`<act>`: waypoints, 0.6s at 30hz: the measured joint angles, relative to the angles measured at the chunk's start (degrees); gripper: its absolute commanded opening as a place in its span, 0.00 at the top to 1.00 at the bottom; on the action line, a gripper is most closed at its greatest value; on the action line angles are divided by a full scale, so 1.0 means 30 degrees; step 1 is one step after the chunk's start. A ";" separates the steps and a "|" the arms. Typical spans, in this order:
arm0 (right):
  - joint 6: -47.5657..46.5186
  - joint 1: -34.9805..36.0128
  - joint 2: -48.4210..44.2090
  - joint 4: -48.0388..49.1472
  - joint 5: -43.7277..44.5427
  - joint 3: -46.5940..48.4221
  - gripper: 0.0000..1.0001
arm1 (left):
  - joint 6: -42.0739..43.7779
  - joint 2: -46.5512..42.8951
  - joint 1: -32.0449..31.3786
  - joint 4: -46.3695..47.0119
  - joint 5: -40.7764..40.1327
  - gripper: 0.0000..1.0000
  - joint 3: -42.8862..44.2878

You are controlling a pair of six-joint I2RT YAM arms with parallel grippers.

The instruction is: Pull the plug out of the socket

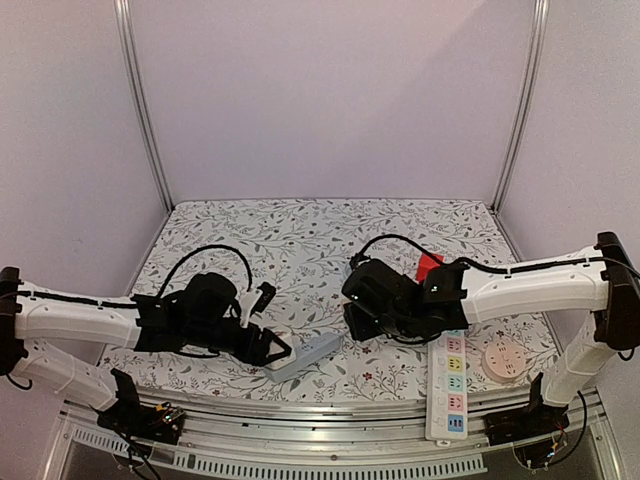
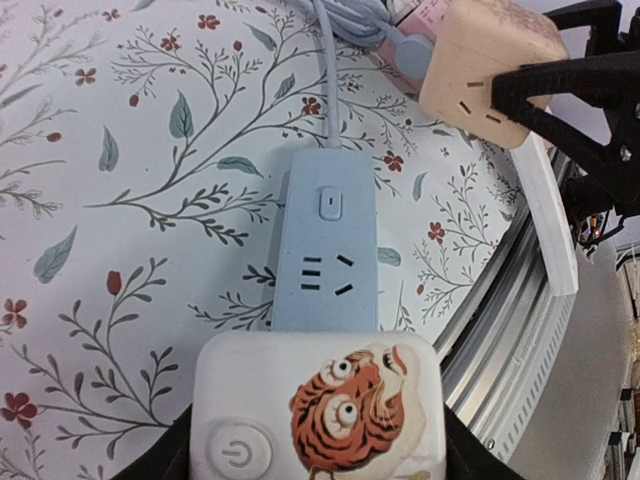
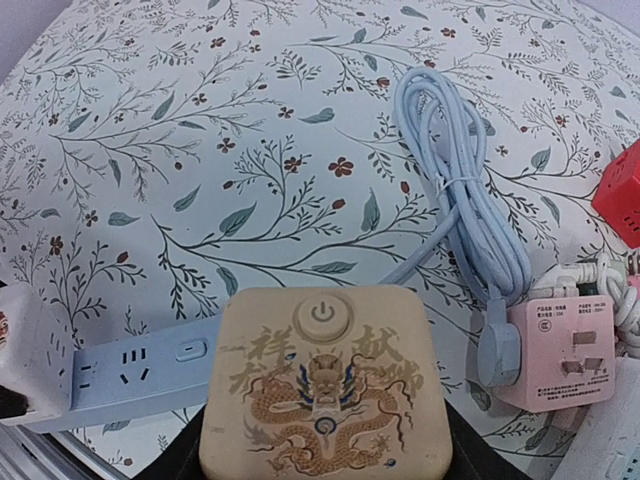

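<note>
A light blue power strip, the socket (image 2: pixel 325 250) (image 3: pixel 130 375) (image 1: pixel 310 352), lies flat near the table's front edge. A white cube plug with a tiger picture (image 2: pixel 320 410) (image 3: pixel 28 350) sits over its near end, and my left gripper (image 2: pixel 320 445) (image 1: pixel 272 350) is shut on it. Whether its prongs are seated in the strip is hidden. My right gripper (image 3: pixel 325 400) (image 1: pixel 362 312) is shut on a beige cube plug with a dragon (image 3: pixel 325 385) (image 2: pixel 485 65). That cube hangs clear of the strip, beyond its cable end.
The strip's coiled blue cable (image 3: pixel 470 190) runs to a pink adapter (image 3: pixel 565 350). A red cube (image 1: pixel 430 265) lies behind the right arm. A long white strip with coloured sockets (image 1: pixel 452 385) and a round beige socket (image 1: pixel 507 360) lie at the right front. The metal table rail (image 2: pixel 500 330) is close by.
</note>
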 measured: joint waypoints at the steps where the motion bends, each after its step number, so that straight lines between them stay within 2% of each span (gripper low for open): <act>1: -0.0007 -0.0051 -0.0022 -0.0036 0.0066 0.0000 1.00 | -0.0044 -0.0095 -0.0007 -0.0073 -0.0138 1.00 -0.0015; 9: -0.0117 -0.0736 -0.1734 -0.0568 0.1268 -0.0605 1.00 | -0.1413 -0.1326 -0.0015 0.0080 -0.0969 1.00 -0.0823; 18: -0.0233 -0.4401 -0.5595 -0.2484 0.3118 -0.2922 0.99 | -0.2776 -0.1479 0.0095 0.0925 -0.0605 1.00 -0.1188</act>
